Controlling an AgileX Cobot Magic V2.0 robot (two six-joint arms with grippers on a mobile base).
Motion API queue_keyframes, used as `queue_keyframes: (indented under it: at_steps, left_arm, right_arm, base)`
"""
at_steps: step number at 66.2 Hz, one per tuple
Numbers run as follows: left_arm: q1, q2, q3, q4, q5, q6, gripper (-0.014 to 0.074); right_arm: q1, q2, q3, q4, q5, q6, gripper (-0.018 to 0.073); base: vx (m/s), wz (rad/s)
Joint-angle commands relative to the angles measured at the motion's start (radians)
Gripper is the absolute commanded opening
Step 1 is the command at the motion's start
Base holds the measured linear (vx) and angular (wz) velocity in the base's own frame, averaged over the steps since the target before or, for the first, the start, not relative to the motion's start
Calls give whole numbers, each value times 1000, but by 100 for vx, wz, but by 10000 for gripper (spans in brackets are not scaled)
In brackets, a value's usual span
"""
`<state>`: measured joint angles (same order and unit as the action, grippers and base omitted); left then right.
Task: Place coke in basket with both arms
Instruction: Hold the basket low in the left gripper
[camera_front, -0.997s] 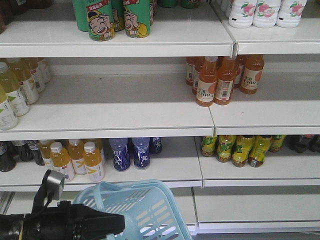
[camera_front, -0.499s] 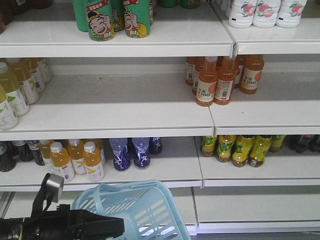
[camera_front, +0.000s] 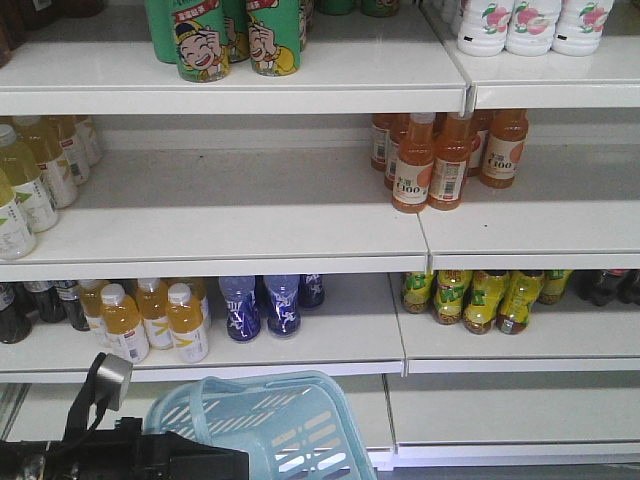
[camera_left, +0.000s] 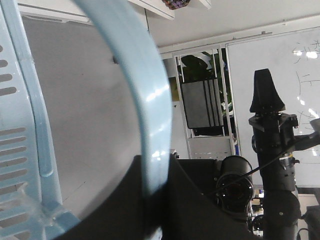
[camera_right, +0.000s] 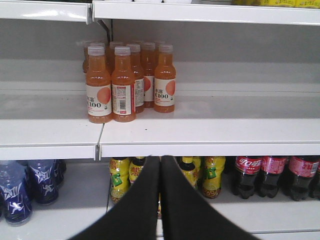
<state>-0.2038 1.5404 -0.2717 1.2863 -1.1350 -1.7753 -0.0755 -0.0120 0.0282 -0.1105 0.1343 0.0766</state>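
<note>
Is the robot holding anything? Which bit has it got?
The left gripper holds the basket by its hoop handle. The right gripper is shut, with nothing in it.

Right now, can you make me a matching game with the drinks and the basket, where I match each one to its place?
Things:
1. green cartoon cans
2. orange C100 bottles
3. dark blue bottles
4. light blue basket

Places:
A. third shelf down
B. top shelf
C. very bottom of the front view, lower than all the drinks
D. second shelf down, right of its middle

Pairs: 1-B, 2-D, 3-A, 4-C
</note>
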Motion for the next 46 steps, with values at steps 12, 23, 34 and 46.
queue_keyframes:
  at_steps: [12,23,34,46]
  left_arm:
    - [-5,-32,-10,-36,-243,9,-8]
    - [-5,-32,-10,-36,-243,9,-8]
    - [-5,-32,-10,-36,-243,9,-8]
    - [-5,-32,-10,-36,-243,9,-8]
  right_arm:
    - [-1,-15,15,-8,-75,-4,-9]
    - [-1,-15,15,-8,-75,-4,-9]
    - [-1,-15,15,-8,-75,-4,-9]
    - [-1,-15,15,-8,-75,-4,-9]
  base:
    - [0,0]
    - [0,0]
    - [0,0]
    - [0,0]
